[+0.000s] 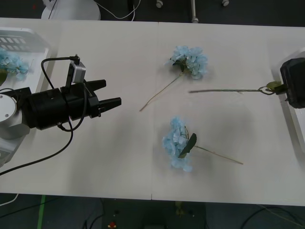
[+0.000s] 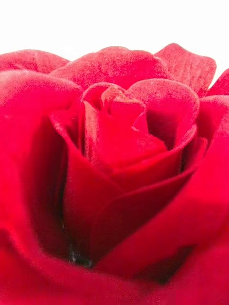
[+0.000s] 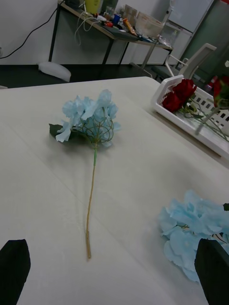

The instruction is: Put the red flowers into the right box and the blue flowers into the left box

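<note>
Two loose pale-blue fabric hydrangea-like clusters on table: one upper centre of front view, thin tan stem running down-left; other lower centre, dark green leaf on bloom, stem running right.

Third blue cluster inside slotted-rim white plastic tray, upper left.

Deep-red velvety rose bloom close-up in right wrist view; its long green stem lies horizontal at right.

More red roses in slotted-rim white tray, upper right of left wrist view.

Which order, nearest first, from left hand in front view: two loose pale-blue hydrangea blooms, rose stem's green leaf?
Left hand open, table's left.
1-2. Far-side pale-blue hydrangea bloom, near-side pale-blue hydrangea bloom, centre: too close to call.
3. Green leaf on rose stem, by right hand, right edge.
</note>
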`<action>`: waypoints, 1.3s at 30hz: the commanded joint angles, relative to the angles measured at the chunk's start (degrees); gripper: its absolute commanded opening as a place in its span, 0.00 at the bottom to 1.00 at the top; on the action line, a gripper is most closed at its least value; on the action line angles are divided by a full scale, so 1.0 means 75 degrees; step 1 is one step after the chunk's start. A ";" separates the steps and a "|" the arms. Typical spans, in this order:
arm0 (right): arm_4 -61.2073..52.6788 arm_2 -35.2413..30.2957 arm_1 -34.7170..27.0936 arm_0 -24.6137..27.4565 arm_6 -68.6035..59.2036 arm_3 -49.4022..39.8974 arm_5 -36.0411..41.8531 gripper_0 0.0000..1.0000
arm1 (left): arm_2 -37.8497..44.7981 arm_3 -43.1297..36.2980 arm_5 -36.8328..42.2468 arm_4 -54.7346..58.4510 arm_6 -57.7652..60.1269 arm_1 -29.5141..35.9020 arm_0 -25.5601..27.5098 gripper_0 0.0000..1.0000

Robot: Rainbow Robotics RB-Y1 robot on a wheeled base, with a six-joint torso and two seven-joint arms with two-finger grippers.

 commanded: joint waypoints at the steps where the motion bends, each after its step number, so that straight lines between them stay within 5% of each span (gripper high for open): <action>1: -0.0133 -0.0704 -0.0708 -0.0266 0.2954 0.0204 0.0062 0.00 | -0.0114 -0.0085 -0.0052 0.0056 -0.0206 -0.0109 0.0137 1.00; 7: -0.0074 -0.1419 -0.1212 -0.0418 0.7501 0.1341 -0.0172 0.00 | -0.0114 -0.0085 -0.0052 0.0056 -0.0206 -0.0109 0.0137 1.00; 14: 0.0101 -0.0950 -0.1868 -0.1403 1.1251 0.3262 -0.1695 0.00 | -0.0114 -0.0085 -0.0052 0.0056 -0.0206 -0.0109 0.0137 1.00; 23: 0.0664 0.0679 -0.1927 -0.2914 1.3290 0.5102 -0.3535 0.00 | -0.0114 -0.0085 -0.0052 0.0056 -0.0206 -0.0109 0.0137 1.00; 32: 0.3219 0.1886 -0.1915 -0.2985 1.4602 0.5665 -0.4285 0.00 | -0.0114 -0.0085 -0.0052 0.0056 -0.0206 -0.0109 0.0137 1.00; 39: 0.3746 0.2073 -0.1821 -0.2973 1.5012 0.6860 -0.4941 0.00 | -0.0114 -0.0085 -0.0052 0.0056 -0.0206 -0.0109 0.0137 1.00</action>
